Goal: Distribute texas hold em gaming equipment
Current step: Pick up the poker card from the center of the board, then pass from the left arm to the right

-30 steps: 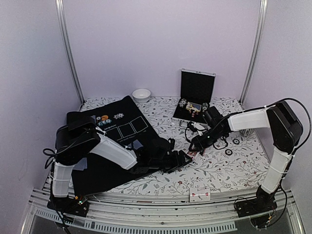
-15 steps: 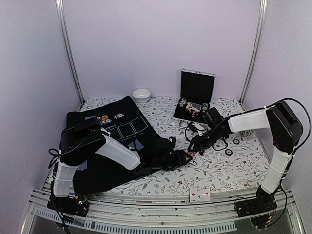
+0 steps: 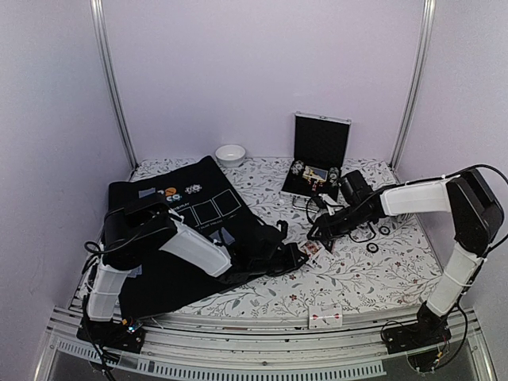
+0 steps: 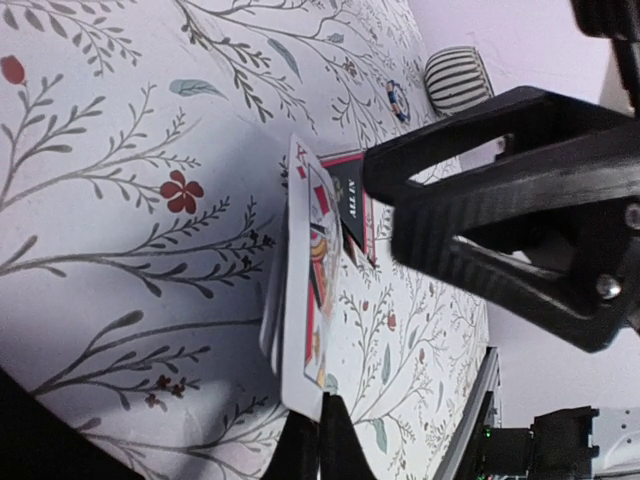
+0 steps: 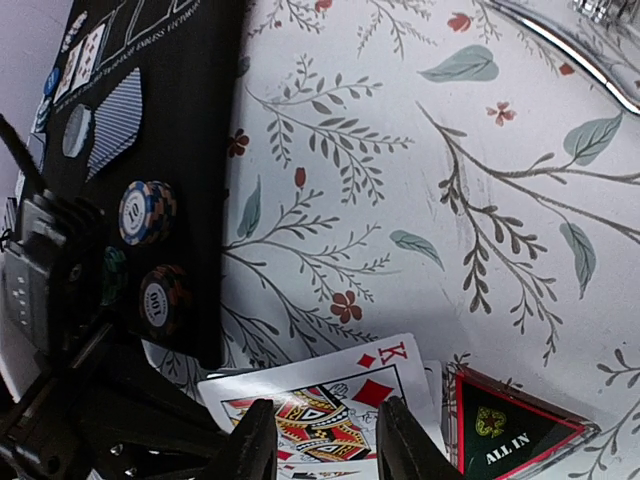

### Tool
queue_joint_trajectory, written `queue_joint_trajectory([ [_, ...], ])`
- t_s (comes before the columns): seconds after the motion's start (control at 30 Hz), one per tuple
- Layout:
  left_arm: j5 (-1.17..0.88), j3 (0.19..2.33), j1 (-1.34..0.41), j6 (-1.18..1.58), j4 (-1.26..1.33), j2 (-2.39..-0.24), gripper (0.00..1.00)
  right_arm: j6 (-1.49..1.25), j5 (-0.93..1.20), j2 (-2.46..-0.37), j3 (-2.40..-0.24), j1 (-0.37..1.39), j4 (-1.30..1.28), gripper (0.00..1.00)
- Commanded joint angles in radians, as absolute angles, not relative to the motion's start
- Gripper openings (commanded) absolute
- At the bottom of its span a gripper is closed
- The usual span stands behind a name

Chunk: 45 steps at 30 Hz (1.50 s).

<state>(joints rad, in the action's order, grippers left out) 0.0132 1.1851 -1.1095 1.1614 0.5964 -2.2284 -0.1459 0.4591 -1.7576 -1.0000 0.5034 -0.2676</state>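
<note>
One king of diamonds [image 4: 305,290] is raised face up over the flowered surface [image 4: 120,130], just right of the black mat [image 3: 198,230]. Its lower end is pinched in the left claw [image 4: 315,450], whose fingers are pressed together on it. Thin edges of more cards show behind it, but how many cannot be counted. One black-red triangular marker [image 5: 500,430] lettered ALL IN lies just beside the king. The right claw [image 5: 328,405] hangs over the card with its fingers spread; whether they touch it cannot be told. On the mat sit several chip stacks [image 5: 140,212], one round grey button [image 5: 77,130] and some blue-backed cards [image 5: 118,120]. Face-up cards beyond them are cut off by the frame edge. Two chips lie on the cloth. Farther back stand one open case [image 3: 319,155], its contents too small to read, and one white bowl [image 3: 230,154].
</note>
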Motion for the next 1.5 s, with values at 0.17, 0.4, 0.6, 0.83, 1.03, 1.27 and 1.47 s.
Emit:
queue_joint_trajectory([
  [0.17, 0.067, 1.257, -1.127, 0.818, 0.439, -2.084, 0.0, -0.169, 0.438, -1.425, -1.007, 0.461, -0.267, 0.37],
  [0.4, 0.463, 1.306, -1.268, 0.056, 0.283, -1.83, 0.0, -0.207, 0.399, -1.111, -1.055, 0.417, -0.308, 0.47],
  [0.6, 0.663, 1.096, -1.456, -1.012, 0.741, -1.735, 0.0, -0.243, 0.555, -1.063, -1.123, 0.417, -0.352, 0.56],
  [0.83, 0.753, 0.843, -1.404, -1.847, 1.453, -1.827, 0.0, -0.288, 0.722, -1.023, -1.138, 0.418, -0.365, 0.77],
  [1.03, 0.649, 0.807, -1.401, -2.171, 1.791, -1.897, 0.0, -0.295, 0.766, -1.071, -1.065, 0.5, -0.402, 0.99],
  [1.27, 0.644, 0.799, -1.396, -2.16, 1.797, -1.905, 0.0, -0.303, 0.812, -1.14, -1.004, 0.599, -0.324, 0.91],
  [1.47, 0.646, 0.797, -1.396, -2.173, 1.819, -1.913, 0.0, -0.3, 0.855, -1.226, -1.026, 0.649, -0.305, 0.7],
])
